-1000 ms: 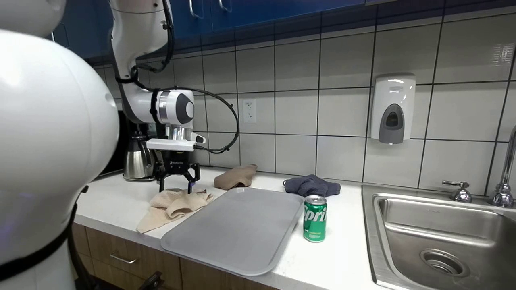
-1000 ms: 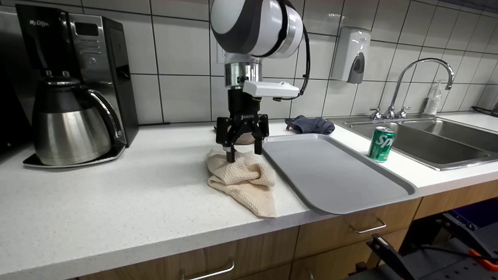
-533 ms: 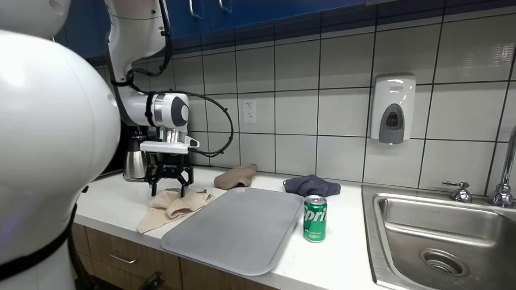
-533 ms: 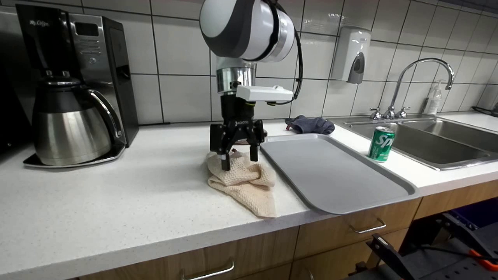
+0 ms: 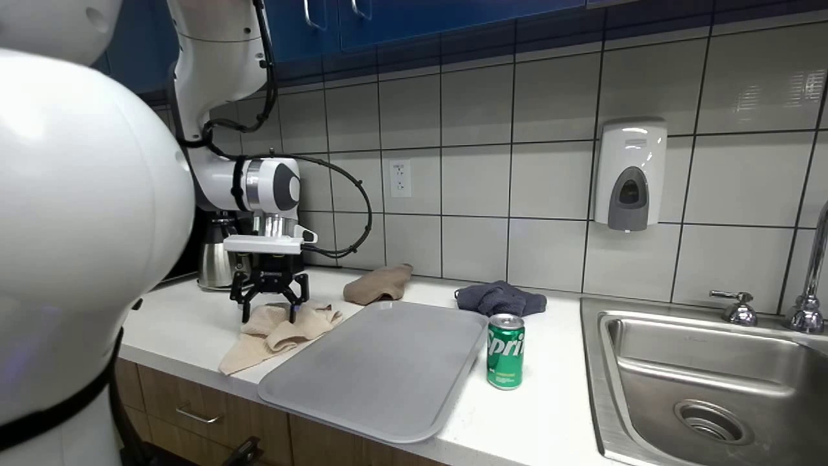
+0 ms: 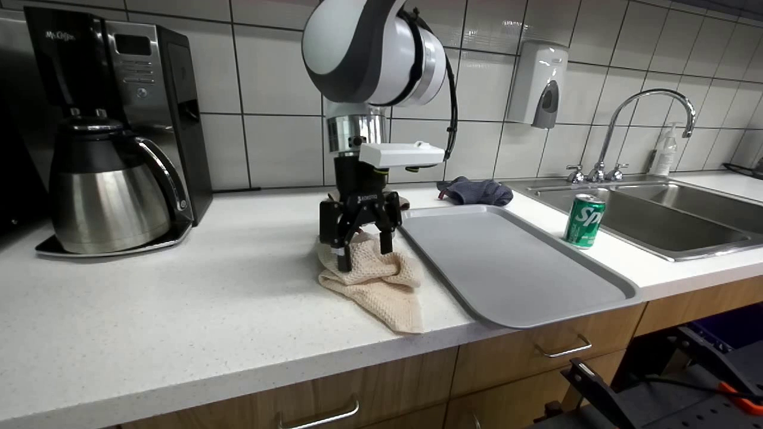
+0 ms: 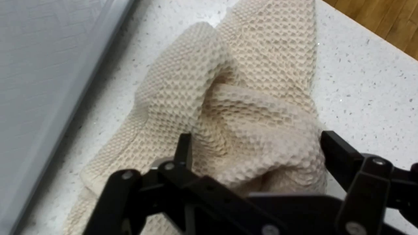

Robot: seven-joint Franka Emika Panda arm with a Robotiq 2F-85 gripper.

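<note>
I see pincer (image 7: 256, 140) parted astride bunched cloth (image 7: 258, 114), contact unclear | cloth beige, rumpled, on speckled bench (image 7: 365, 94) | grey tray (image 7: 42, 85) along view's left, just beside cloth | wood (image 7: 390, 19) past bench edge

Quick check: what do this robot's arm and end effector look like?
The arm is glossy white and rounded, with a dark grey panel, a black strap and a black cable. Past a silver collar sits a white boxy module. The end effector is black and angular, with two fingers; a pale band marks one. Its pale lettering is too small to read surely.
</note>
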